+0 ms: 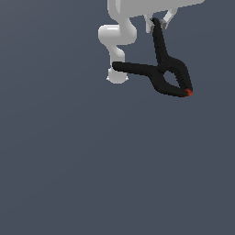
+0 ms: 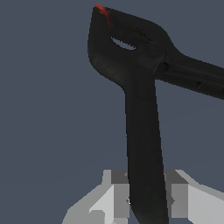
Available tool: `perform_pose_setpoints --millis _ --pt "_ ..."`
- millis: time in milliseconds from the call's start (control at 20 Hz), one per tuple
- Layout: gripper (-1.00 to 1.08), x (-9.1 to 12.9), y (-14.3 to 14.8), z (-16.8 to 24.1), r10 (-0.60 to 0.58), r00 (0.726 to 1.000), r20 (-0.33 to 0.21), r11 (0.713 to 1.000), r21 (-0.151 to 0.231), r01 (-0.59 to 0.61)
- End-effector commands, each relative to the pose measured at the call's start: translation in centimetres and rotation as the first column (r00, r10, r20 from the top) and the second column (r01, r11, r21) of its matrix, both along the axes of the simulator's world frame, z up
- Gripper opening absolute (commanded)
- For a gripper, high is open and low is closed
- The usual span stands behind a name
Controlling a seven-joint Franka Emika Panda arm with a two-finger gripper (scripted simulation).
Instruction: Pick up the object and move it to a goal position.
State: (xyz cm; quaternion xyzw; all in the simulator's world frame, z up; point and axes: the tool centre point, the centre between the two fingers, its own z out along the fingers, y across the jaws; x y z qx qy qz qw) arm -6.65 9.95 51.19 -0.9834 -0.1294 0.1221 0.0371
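We see a plain dark grey-blue floor (image 1: 69,174); only the white arm's base (image 1: 116,77) seems to rest on it.

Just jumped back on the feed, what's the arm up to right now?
The white Panda arm is holding the black spring clamp by the end of one long handle. In the wrist view that handle sits between the gripper fingers, which are closed on it. The clamp hangs with its red-orange tip pointing down toward the exterior view's right, and the other handle sticks out to the left. No goal marker is visible.
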Motion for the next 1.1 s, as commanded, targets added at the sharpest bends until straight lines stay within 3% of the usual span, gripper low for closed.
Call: perform_pose_setpoints --millis 0,1050 --pt "-1.00 0.2 -0.1 1.0 -0.001 1.000 0.004 1.000 0.000 0.001" --pt "-1.00 1.5 -0.6 4.5 -0.001 1.000 0.004 1.000 0.000 0.001"
